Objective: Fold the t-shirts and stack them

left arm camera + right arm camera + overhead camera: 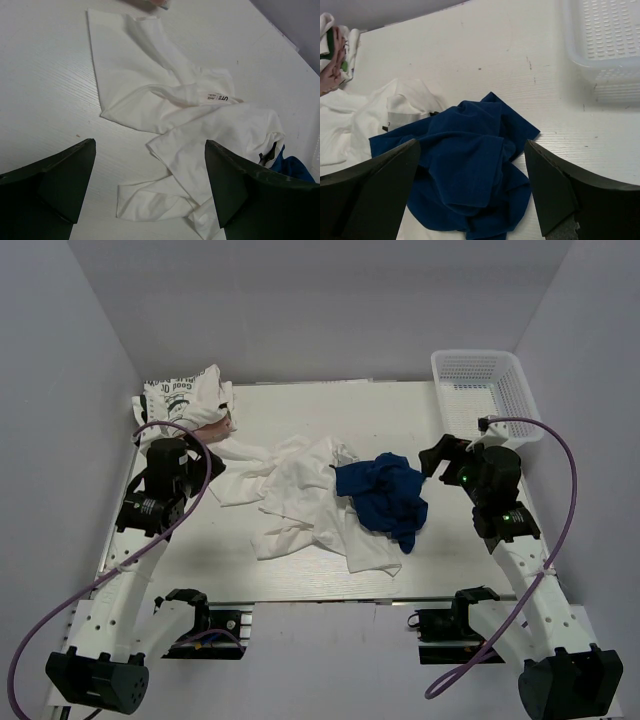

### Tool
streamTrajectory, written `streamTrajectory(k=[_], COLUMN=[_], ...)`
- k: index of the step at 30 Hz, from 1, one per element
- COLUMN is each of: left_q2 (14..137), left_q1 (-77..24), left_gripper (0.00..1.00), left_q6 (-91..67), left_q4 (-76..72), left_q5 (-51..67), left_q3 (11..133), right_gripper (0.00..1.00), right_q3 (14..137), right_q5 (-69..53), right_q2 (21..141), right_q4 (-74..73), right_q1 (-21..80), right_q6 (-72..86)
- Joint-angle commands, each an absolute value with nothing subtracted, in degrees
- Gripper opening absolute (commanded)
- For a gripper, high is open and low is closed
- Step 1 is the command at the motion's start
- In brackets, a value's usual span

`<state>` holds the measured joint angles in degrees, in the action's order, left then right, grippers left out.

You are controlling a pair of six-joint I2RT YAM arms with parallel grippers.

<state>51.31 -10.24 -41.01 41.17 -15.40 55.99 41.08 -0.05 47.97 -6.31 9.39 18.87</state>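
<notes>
The left gripper is held wide open and empty over crumpled white t-shirts, the right gripper likewise over a navy t-shirt.

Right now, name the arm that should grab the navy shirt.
Right. The right claw, open, sits next to the navy shirt, which fills its wrist view; the left claw faces the white shirts.
</notes>
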Motion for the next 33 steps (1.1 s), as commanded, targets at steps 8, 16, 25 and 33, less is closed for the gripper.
streamTrajectory(k=[8, 16, 25, 33], left_q2=[49.2, 53.7, 55.4, 55.4], left_q1=[-10.4, -10.4, -10.4, -10.4], left_gripper=[1.00, 1.00, 1.00, 1.00], left_q6=[-40.8, -39.1, -39.1, -39.1], left_q4=[36.9, 34.2, 32.5, 32.5], left_q5=[-11.9, -8.5, -7.9, -7.9], left_q3=[52.0, 50.6, 49.2, 49.2], right_gripper=[0.90, 0.90, 0.90, 0.00], right_q3=[45.0, 48.3, 42.1, 48.5], right_q5=[-8.4, 11.8, 19.5, 19.6], right_q2=[47.5, 62.7, 78.4, 82.1], right_q4=[-6.3, -20.5, -9.4, -2.3], right_q1=[13.3, 28.5, 33.0, 32.8], right_q6=[15.6, 12.3, 11.0, 12.5])
